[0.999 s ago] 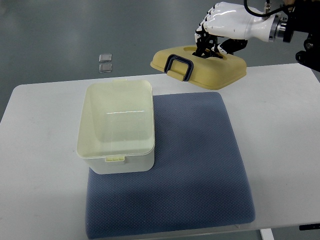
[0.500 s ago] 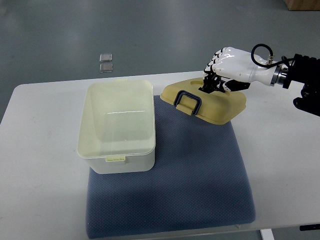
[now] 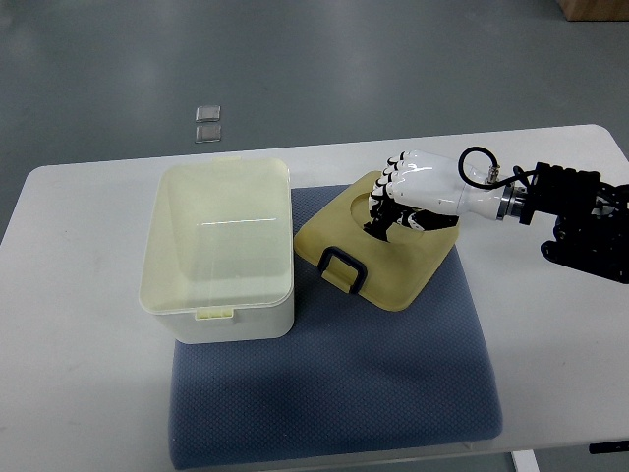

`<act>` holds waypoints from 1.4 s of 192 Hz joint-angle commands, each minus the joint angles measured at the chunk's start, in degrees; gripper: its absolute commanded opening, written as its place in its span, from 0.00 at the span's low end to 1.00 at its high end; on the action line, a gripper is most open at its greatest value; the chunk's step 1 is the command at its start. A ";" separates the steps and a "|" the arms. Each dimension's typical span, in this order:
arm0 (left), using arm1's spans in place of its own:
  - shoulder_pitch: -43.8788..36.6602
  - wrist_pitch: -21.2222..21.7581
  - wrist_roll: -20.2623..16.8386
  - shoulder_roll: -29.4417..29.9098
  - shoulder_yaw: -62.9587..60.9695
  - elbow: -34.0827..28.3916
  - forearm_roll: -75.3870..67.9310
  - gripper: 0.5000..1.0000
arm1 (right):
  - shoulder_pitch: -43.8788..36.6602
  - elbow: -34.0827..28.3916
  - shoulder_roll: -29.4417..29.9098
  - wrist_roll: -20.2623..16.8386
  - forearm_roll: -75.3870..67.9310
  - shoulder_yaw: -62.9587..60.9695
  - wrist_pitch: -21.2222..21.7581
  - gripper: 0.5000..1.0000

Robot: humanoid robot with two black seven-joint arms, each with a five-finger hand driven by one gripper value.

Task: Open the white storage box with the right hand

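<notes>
Lab: white table [image 3: 88,324], grey floor [image 3: 295,59].

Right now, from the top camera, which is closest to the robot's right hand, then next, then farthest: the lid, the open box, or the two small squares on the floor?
1. Lid, under the right hand.
2. Open box, to the left.
3. Two small squares, on the floor beyond the table.

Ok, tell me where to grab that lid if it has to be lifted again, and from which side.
Take the lid by the round recess in its top, coming in nearly level from the right, as the right hand grips it now. The lid lies nearly flat on the blue mat, top up, so the recess faces upward; the dark latch at its near edge looks too slim.
</notes>
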State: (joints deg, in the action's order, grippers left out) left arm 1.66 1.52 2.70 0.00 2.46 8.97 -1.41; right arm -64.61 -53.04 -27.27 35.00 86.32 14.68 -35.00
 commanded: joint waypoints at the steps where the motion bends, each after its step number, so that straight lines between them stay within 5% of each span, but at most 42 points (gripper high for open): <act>1: 0.01 -0.02 0.03 0.00 0.00 0.00 0.00 1.00 | 0.10 0.13 0.20 0.00 0.07 0.18 0.00 0.60; 85: 0.01 -0.02 0.03 0.00 0.00 0.00 0.00 1.00 | -0.34 0.48 -1.47 0.00 -0.02 -0.09 3.01 0.64; 146: 0.01 -0.02 0.03 0.00 0.00 0.00 0.00 1.00 | -1.22 1.27 -6.74 0.00 -0.37 -6.94 11.54 0.64; 167: 0.01 0.07 0.03 0.00 0.00 0.00 0.00 1.00 | -1.13 0.83 -8.15 0.00 -2.04 -14.59 18.74 0.64; 207: 0.01 -0.02 0.03 0.00 0.00 0.00 0.00 1.00 | 3.35 0.04 -6.13 0.00 -21.36 -36.29 40.18 0.64; 225: 0.01 -0.02 0.03 0.00 0.00 0.00 0.00 1.00 | 5.55 0.13 -4.02 0.00 -32.27 -41.22 43.88 0.64; 269: 0.01 -0.02 -0.06 0.00 0.00 0.00 0.00 1.00 | 9.50 0.30 -1.38 -17.16 -60.66 -42.71 45.55 0.70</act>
State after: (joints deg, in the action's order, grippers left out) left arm 1.65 1.51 2.72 0.00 2.46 8.96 -1.41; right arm -56.43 -52.85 -29.76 23.97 36.83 -28.23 10.48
